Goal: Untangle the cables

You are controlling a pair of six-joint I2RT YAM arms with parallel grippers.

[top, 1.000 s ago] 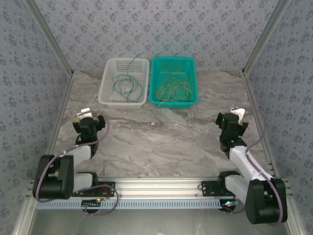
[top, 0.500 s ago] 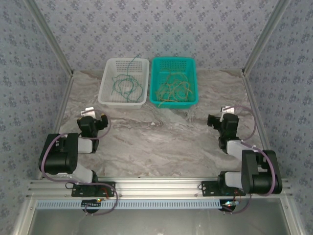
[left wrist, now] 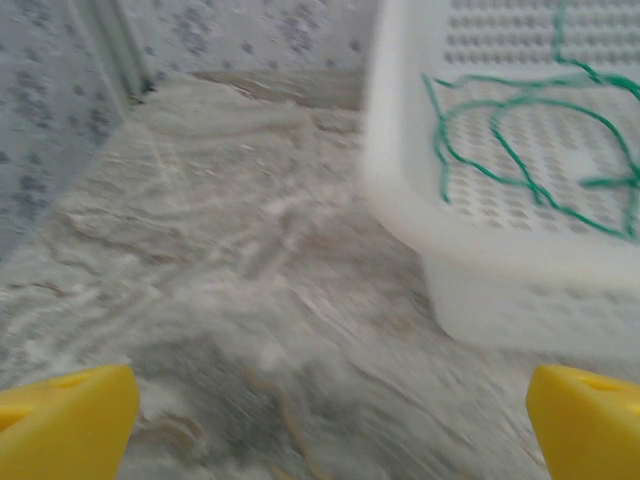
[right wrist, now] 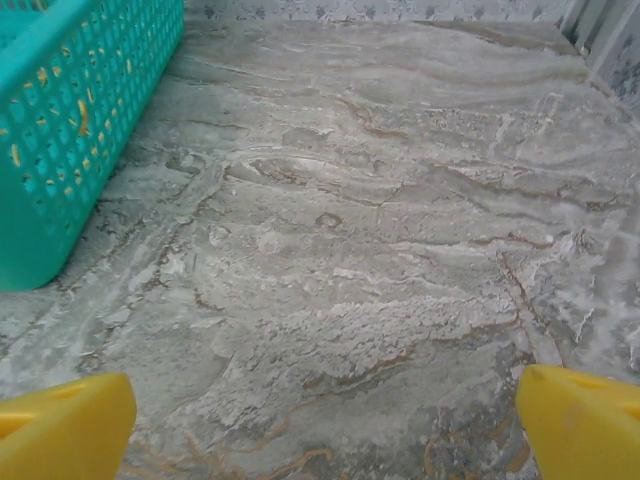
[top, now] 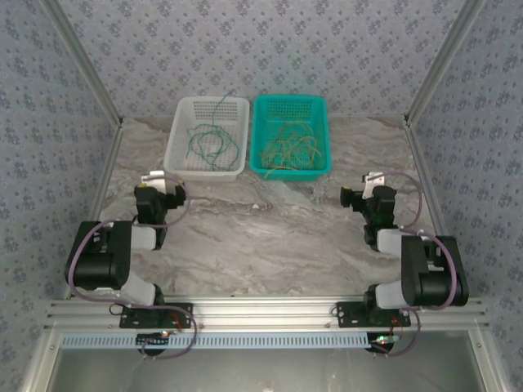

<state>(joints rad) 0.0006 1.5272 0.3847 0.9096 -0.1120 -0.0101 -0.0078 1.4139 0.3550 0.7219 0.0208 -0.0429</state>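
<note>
The dark green cables (top: 211, 143) lie in loose loops in a white basket (top: 181, 163) at the back of the table. The yellow-tan cables (top: 288, 147) lie curled in a teal basket (top: 321, 167) beside it. My left gripper (top: 158, 190) sits low, in front of the white basket's near left corner. In the left wrist view it (left wrist: 330, 430) is open over bare table, with the green cables (left wrist: 520, 150) and the basket's rim (left wrist: 480, 250) ahead on the right. My right gripper (top: 364, 193) is open over bare table (right wrist: 325, 430), the teal basket (right wrist: 70, 120) to its left.
The marble-patterned table (top: 270, 229) stretches between both arms. Patterned walls and metal frame posts (top: 90, 90) close it in at the left, right and back. The aluminium rail (top: 261, 314) carrying the arm bases runs along the near edge.
Both arms have reached slightly further out from their bases. The left gripper moved slightly away from the base toward the white basket; the right gripper shifted left and turned.
</note>
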